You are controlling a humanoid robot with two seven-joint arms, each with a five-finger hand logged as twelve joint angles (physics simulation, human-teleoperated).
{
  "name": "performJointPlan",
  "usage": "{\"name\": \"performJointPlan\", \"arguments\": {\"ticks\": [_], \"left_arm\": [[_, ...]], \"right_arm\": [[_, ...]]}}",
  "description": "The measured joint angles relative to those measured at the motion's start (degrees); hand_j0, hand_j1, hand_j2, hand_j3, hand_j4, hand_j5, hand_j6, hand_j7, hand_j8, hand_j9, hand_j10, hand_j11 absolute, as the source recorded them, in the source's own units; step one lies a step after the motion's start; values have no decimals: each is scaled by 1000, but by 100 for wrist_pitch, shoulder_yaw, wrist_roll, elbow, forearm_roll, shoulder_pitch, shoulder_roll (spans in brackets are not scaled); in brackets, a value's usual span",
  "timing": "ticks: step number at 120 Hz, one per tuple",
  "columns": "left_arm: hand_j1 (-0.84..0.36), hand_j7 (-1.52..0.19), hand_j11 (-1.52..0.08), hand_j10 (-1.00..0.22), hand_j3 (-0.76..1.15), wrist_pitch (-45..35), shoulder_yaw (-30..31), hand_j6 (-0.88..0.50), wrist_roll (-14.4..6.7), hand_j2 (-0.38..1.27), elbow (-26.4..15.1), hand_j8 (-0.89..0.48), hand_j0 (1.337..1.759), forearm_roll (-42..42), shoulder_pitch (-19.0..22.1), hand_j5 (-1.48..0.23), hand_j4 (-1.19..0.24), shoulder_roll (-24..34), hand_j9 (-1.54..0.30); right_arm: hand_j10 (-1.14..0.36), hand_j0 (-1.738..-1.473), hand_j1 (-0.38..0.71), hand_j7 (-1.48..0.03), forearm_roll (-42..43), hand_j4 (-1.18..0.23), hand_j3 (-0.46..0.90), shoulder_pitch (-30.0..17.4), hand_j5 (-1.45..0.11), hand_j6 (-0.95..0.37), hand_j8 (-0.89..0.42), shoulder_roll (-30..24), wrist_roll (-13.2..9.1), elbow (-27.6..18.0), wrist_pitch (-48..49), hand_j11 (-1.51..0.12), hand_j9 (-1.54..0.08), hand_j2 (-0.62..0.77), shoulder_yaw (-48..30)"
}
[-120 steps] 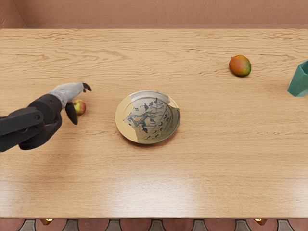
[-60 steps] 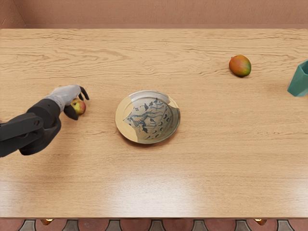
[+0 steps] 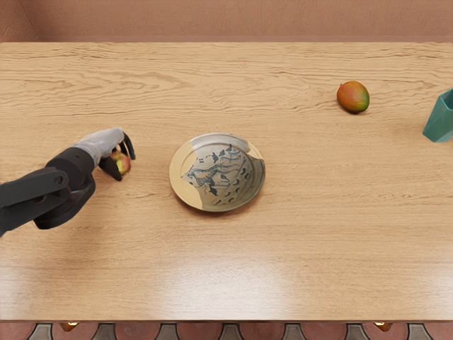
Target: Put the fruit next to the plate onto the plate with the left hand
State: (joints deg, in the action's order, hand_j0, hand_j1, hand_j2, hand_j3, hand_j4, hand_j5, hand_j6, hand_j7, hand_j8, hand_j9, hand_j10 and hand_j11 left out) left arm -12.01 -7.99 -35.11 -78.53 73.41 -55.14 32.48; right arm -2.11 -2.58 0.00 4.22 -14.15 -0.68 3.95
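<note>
On the table (image 3: 283,241), the left robot hand (image 3: 113,151) curls around the apple (image 3: 122,165).

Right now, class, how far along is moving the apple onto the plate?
Done: the left hand is at the apple, left of the plate. In hand: its fingers curl round the apple. Left: lift, carry and set it on the plate, which holds no fruit.

It looks like a home kitchen or dining room. A wood-grain counter (image 3: 283,248) carries a painted plate (image 3: 176,170), a mango (image 3: 352,96) and, at its right edge, a teal cup (image 3: 440,117). Floor tiles (image 3: 166,331) show below its near edge.
</note>
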Motion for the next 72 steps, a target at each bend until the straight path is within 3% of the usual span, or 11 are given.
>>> {"name": "performJointPlan", "arguments": {"ticks": [20,34,44,55,72], "left_arm": [[-269,-894,-924,-700,0,106,-574,-516,4,355,-3,-472,1652,-1192,-115,-874,-727,-5,-928],[-289,-913,-926,-698,0,584,-1336,-499,7,387,-12,-455,1654,-1992,-140,-914,-708,4,-928],[-305,-920,-929,-696,0,946,-1717,-483,10,393,-23,-444,1654,-2383,-455,-933,-698,-45,-931],[-300,-916,-932,-690,0,1186,-1895,-493,10,392,-26,-451,1654,-2591,-601,-929,-703,-448,-929],[-254,-937,-930,-696,0,1336,-1919,-511,8,323,-28,-473,1654,-2715,-494,-954,-689,-882,-928]], "right_arm": [[-11,-1658,-335,-15,0,-11,0,0,-15,-11,-11,0,0,1,1,-15,-15,-2,0],[-11,-1658,-335,-15,0,-11,0,-1,-15,-11,-11,0,0,5,1,-15,-15,-2,0],[-11,-1658,-335,-15,0,-11,0,1,-15,-11,-11,0,0,7,0,-15,-15,-2,0],[-11,-1658,-335,-15,0,-11,0,2,-15,-11,-11,0,0,8,0,-15,-15,-2,0],[-11,-1658,-335,-15,0,-11,0,3,-15,-11,-11,0,0,9,-2,-15,-15,-2,0]]}}
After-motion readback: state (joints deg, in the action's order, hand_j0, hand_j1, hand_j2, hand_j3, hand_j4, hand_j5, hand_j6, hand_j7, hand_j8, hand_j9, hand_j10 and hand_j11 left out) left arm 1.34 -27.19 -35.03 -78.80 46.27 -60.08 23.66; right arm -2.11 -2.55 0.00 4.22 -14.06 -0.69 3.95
